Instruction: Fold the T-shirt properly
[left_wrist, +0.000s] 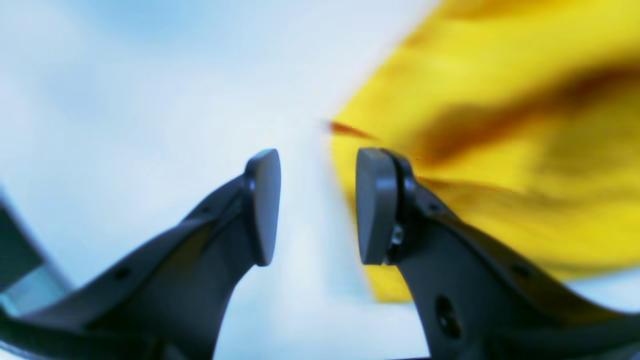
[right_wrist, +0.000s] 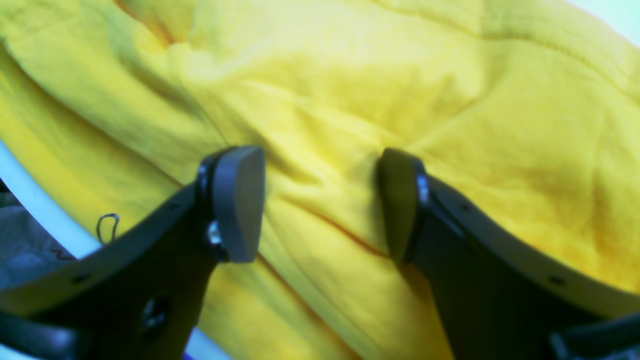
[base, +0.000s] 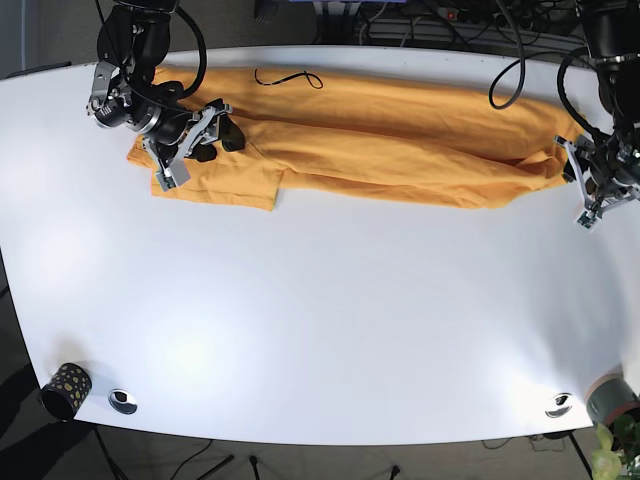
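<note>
Base view: both end effectors spread, right (base: 205, 135) over T-shirt (base: 400, 130), left just past its edge.

My base camera hangs high above the white rectangular table (base: 330, 330), looking straight down on its whole top, with both arms entering from the far edge. My left wrist camera sits just behind the left gripper (left_wrist: 317, 207), peering between its dark grey parted fingers at tabletop and the blurred edge of the yellow cotton T-shirt (left_wrist: 500, 125). My right wrist camera rides the right gripper (right_wrist: 320, 205) likewise, so close that cloth fills the frame. All three views share the shirt.
</note>
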